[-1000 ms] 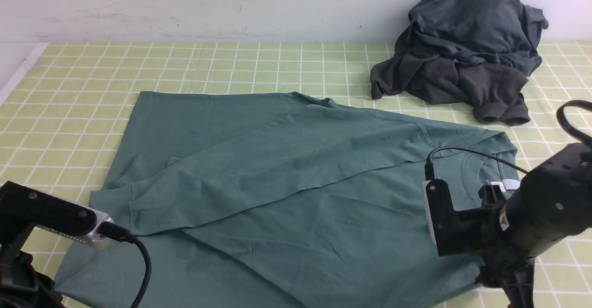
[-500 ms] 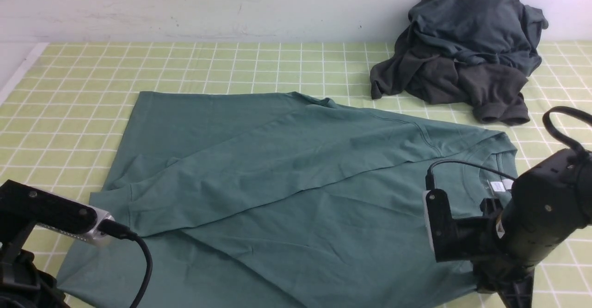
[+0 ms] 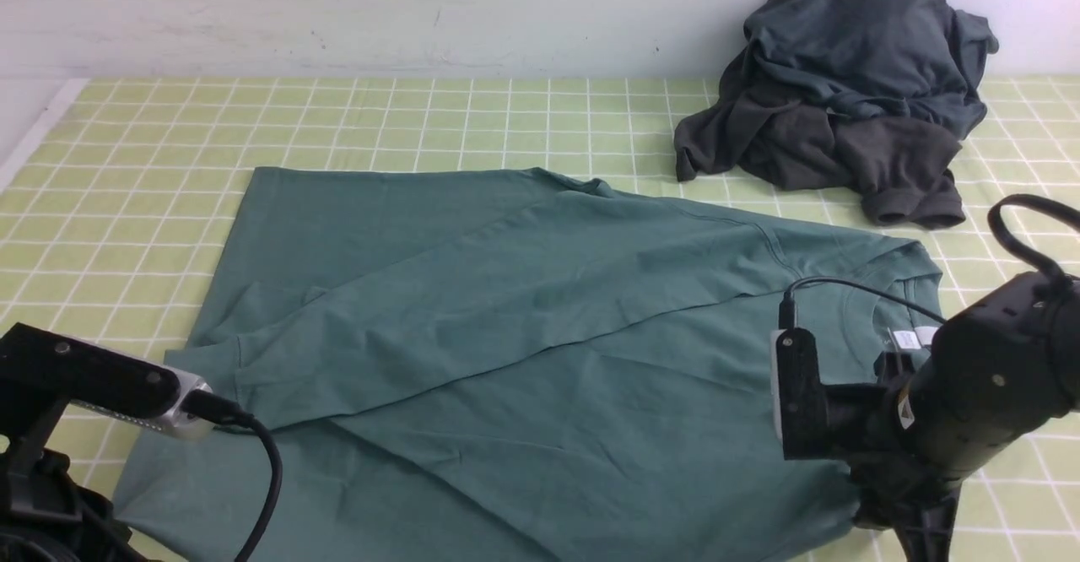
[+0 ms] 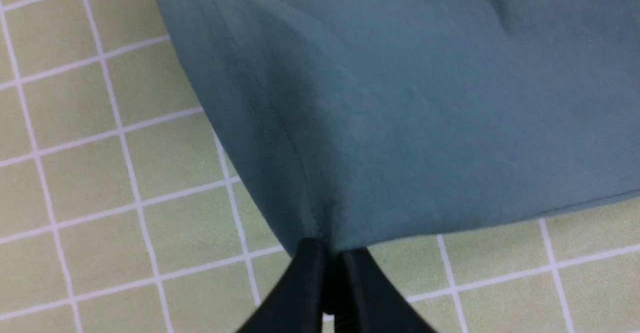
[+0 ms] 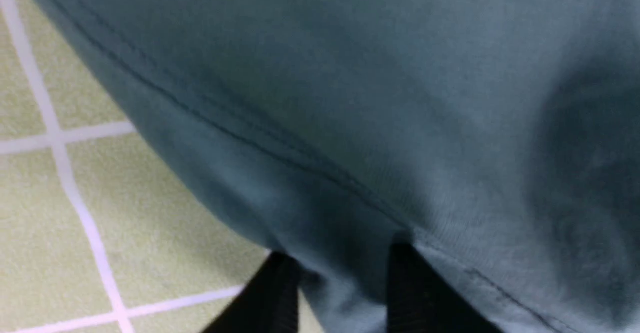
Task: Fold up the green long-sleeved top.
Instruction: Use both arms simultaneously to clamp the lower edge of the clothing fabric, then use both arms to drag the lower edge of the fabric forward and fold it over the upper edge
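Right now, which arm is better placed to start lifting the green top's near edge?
Left. The left fingers are shut on a corner of the green top; the right fingers straddle the edge with a gap showing, so that grip is uncertain.

No writing can be read; the white neck label (image 3: 907, 339) inside the green top (image 3: 540, 317) is too small.

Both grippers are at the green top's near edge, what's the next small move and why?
Probably finish closing the right gripper, then lift both together a little. The left gripper is shut on a hem corner of the green top, the right gripper is still closing on its near edge, and the rest lies flat.
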Robot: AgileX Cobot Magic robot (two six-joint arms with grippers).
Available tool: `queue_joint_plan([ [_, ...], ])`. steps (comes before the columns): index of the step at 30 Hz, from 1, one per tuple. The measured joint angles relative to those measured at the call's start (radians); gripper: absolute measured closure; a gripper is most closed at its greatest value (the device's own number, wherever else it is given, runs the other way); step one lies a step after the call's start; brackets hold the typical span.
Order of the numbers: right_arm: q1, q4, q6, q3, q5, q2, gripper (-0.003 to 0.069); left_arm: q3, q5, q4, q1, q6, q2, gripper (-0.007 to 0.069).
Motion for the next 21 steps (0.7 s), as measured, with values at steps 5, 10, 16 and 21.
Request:
queue_joint_plan([
  [5, 0.002, 0.002, 0.045, 0.001, 0.000, -0.007, 0.0633, 0.000, -0.001, -0.007, 0.000, -0.007, -0.001, 0.0618],
  [10, 0.002, 0.002, 0.116, 0.005, 0.027, -0.093, 0.0650, -0.007, -0.002, 0.002, 0.000, -0.082, -0.054, 0.0618],
  [16, 0.002, -0.007, 0.217, -0.020, 0.069, -0.176, 0.0651, -0.049, -0.076, 0.073, 0.000, -0.245, -0.108, 0.0618],
  [21, 0.002, -0.053, 0.328, -0.147, 0.098, -0.170, 0.0651, -0.145, -0.183, 0.220, 0.000, -0.415, -0.018, 0.0618],
])
